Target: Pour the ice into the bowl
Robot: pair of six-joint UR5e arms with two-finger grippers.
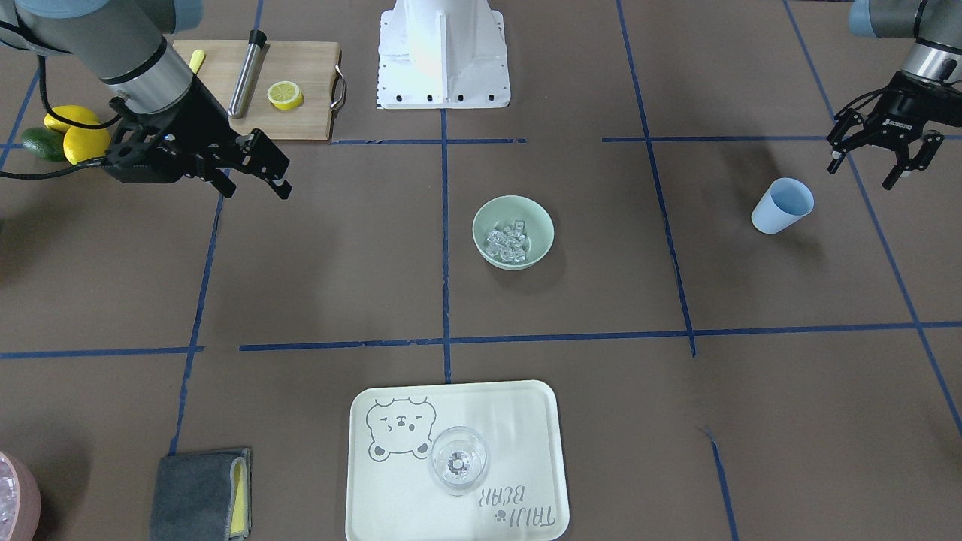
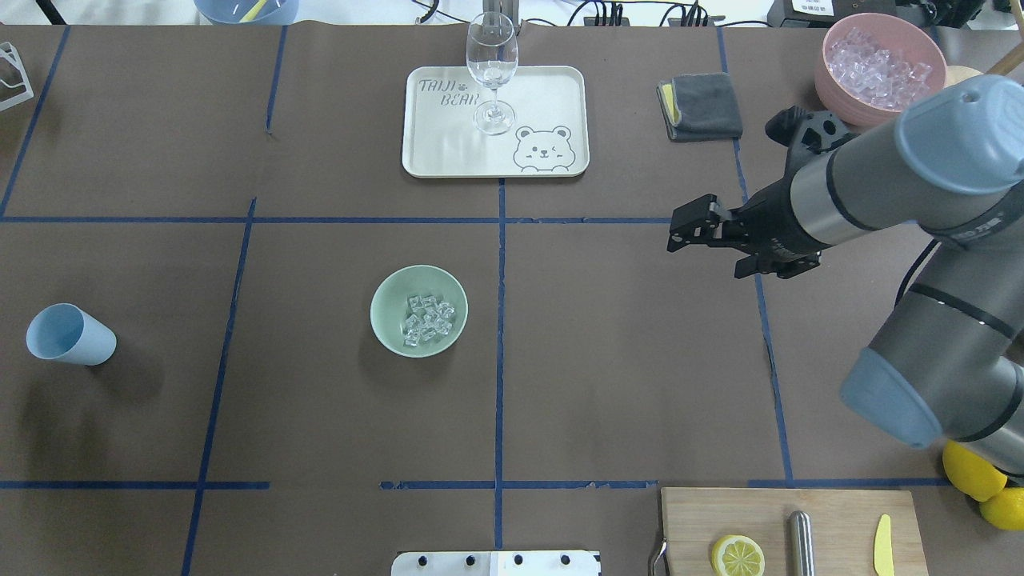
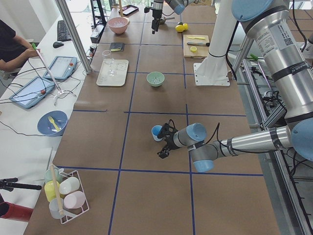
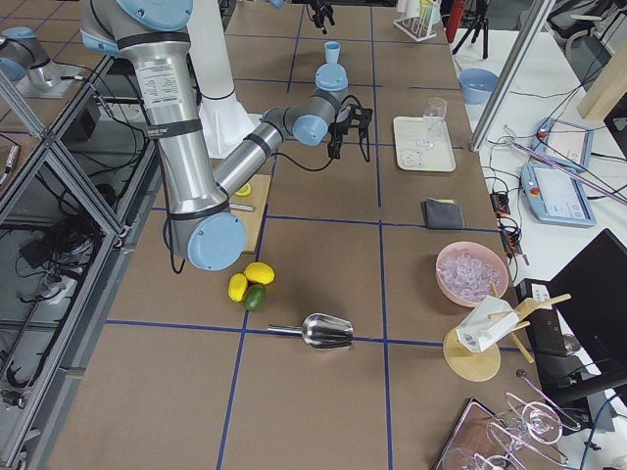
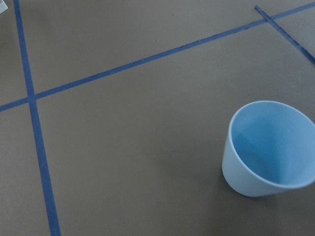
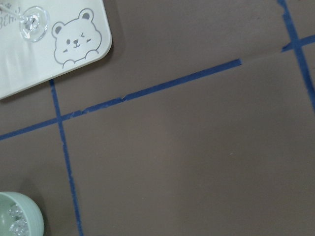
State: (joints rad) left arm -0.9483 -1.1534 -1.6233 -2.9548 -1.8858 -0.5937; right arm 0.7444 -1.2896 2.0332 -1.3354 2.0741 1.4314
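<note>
Ice [image 1: 511,242] heaped in mint-green bowl [image 1: 538,213], centre frame in front-facing view, on brown table [image 1: 601,285]. My left gripper [image 1: 864,174] hangs upper right, jaws spread, holding nothing, light blue cup [image 1: 783,206] just below-left of it in frame. My right gripper [image 1: 255,188] upper left, likewise spread and empty, beside cutting board [image 1: 308,68] with lemon half [image 1: 285,95]. Wine glass [image 1: 458,460] stands on bear tray [image 1: 526,421], bottom centre.

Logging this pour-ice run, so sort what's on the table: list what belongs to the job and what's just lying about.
Job: bowl, ice in it, light blue cup (likely the pourer, empty), left gripper open near it.

Lying about: tray, wine glass, grey cloth, cutting board, lemon half, whole lemons, pink bowl of more cubes.
</note>
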